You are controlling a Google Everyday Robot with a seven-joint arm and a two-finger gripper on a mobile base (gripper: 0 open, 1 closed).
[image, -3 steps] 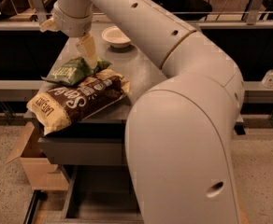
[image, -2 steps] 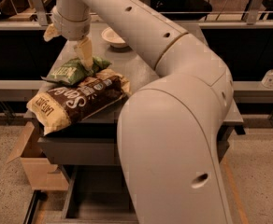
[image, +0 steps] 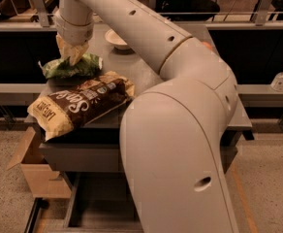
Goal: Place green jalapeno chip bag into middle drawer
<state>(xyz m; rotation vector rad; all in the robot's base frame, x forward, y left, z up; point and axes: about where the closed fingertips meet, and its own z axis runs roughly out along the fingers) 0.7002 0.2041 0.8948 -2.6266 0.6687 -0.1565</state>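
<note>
The green jalapeno chip bag (image: 72,67) lies on the grey counter top (image: 146,69) at its back left, just behind the larger brown-and-yellow chip bag (image: 81,106). My gripper (image: 72,53) hangs from the wrist straight above the green bag and its tips touch the bag's top. The middle drawer (image: 72,200) stands pulled out low at the front, below the counter. Its dark floor shows and its right part is hidden behind my arm.
A white bowl (image: 116,39) stands at the back of the counter. A cardboard box (image: 35,171) sits on the floor at the left of the cabinet. My big pale arm (image: 180,144) covers the right front. A sanitizer bottle (image: 281,79) stands far right.
My gripper has moved left and come down onto the green bag. The green bag has shifted a little left and back; the brown bag lies where it was.
</note>
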